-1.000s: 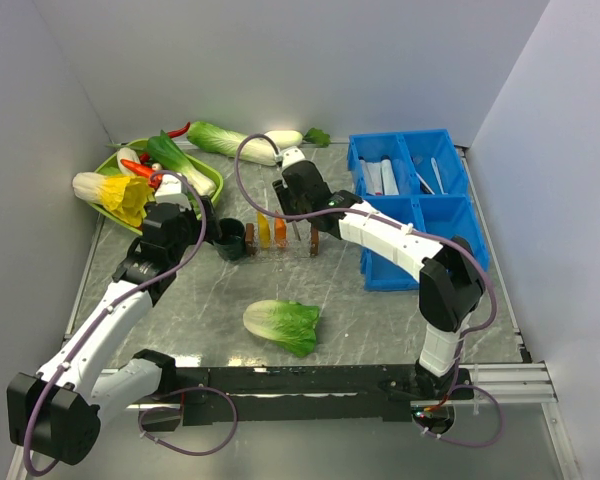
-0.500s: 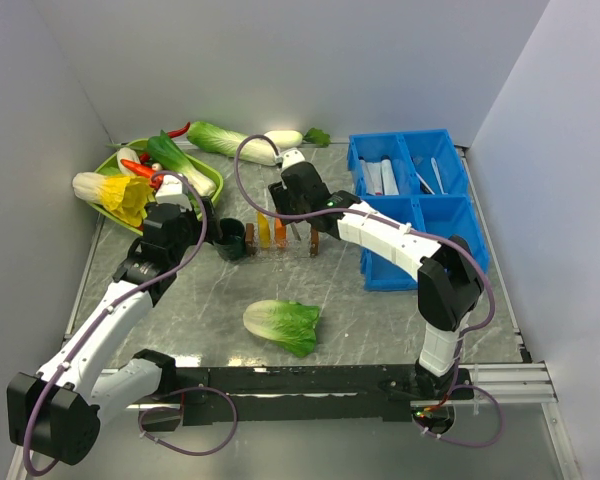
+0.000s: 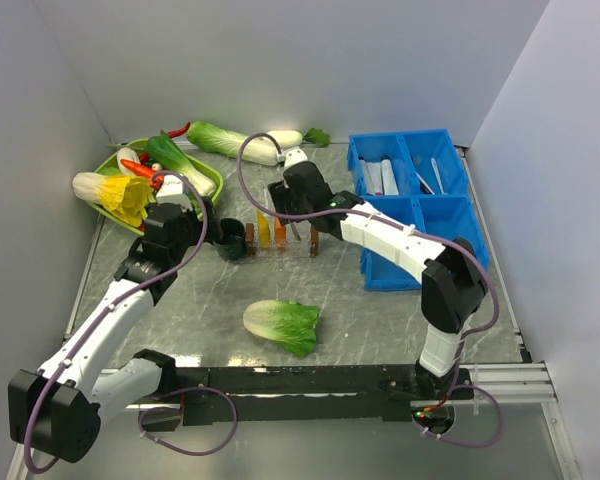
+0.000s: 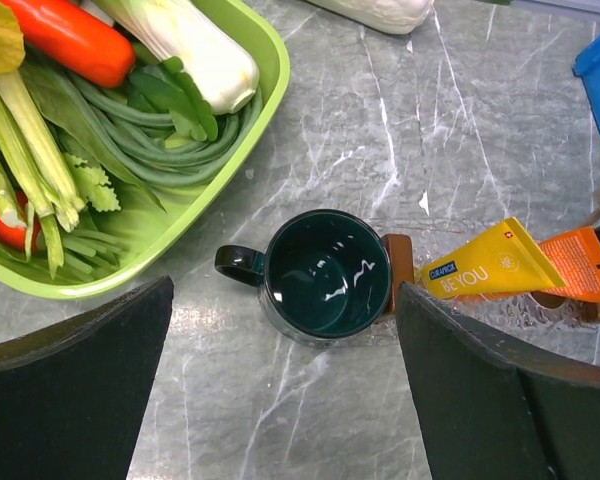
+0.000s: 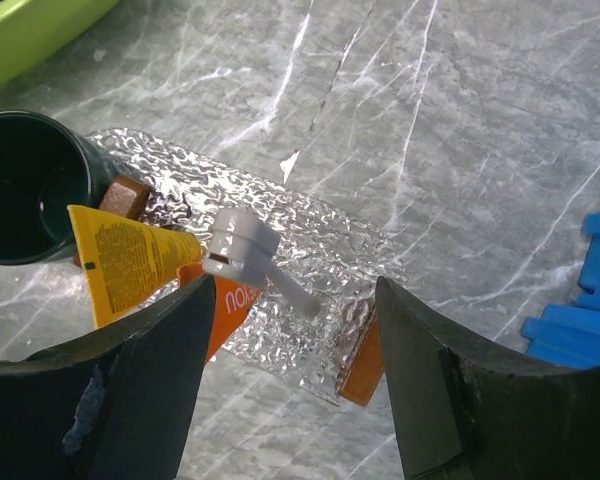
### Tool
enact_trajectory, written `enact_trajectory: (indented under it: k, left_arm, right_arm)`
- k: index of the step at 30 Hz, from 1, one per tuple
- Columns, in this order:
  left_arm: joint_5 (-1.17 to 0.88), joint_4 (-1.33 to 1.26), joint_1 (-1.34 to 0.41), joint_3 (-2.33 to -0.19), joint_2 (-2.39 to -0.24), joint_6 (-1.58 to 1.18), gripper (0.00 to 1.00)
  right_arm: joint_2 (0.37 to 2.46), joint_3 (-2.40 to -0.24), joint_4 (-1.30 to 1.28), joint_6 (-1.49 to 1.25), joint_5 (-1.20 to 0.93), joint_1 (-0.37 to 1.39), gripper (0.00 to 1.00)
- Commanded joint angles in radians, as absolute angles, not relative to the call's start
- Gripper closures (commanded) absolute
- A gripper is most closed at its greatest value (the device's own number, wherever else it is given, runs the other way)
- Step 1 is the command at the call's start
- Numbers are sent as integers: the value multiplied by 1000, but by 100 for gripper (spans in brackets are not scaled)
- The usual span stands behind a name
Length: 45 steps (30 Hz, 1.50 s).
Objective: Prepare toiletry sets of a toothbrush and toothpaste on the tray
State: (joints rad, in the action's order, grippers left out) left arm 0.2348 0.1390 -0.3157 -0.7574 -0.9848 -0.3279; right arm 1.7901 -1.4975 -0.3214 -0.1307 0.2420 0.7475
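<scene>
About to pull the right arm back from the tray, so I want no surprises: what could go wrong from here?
1. A white thin-stemmed piece lies on the clear textured tray, over the orange tube, between the fingers of the open right pincer. A slanted retreat may clip them.
2. The dark green mug sits against the tray's wooden handle, under the open left pincer. Nudging it could shove the tray.

A dark green ceramic mug (image 4: 320, 275) stands upright directly under the left claw (image 4: 283, 330), its handle pointing toward the left finger. A lime-green plastic dish (image 4: 265, 70) of leafy vegetables lies beyond that finger. Blue plastic compartment bins (image 3: 450, 215) sit to the right of the right claw (image 3: 285, 205). A pale green cabbage half (image 3: 282, 326) lies on the grey marble tabletop (image 3: 380, 320), nearer the bases than either claw.
</scene>
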Motion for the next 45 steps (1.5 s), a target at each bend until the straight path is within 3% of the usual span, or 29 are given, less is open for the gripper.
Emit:
enact_trajectory:
  k: [1, 12, 20, 29, 38, 45]
  left_arm:
    - [242, 118, -318, -804, -997, -350, 4]
    - [233, 140, -275, -899, -1054, -451, 3]
    - [201, 204, -244, -1049, -1071, -511, 4]
    - [232, 457, -244, -1235, -1052, -621, 3]
    - [253, 439, -244, -1269, -1011, -660, 4]
    - [259, 406, -244, -1316, -1074, -664, 4]
  right_arm:
    - [1683, -1500, -270, -141, 224, 736, 27]
    - [1583, -1535, -366, -213, 114, 609, 21]
    - [1359, -1445, -468, -281, 23, 463, 16]
    - [1114, -1408, -591, -178, 77, 451, 12]
    - [950, -1266, -549, -169, 132, 453, 11]
    - [971, -1284, -520, -118, 149, 449, 11]
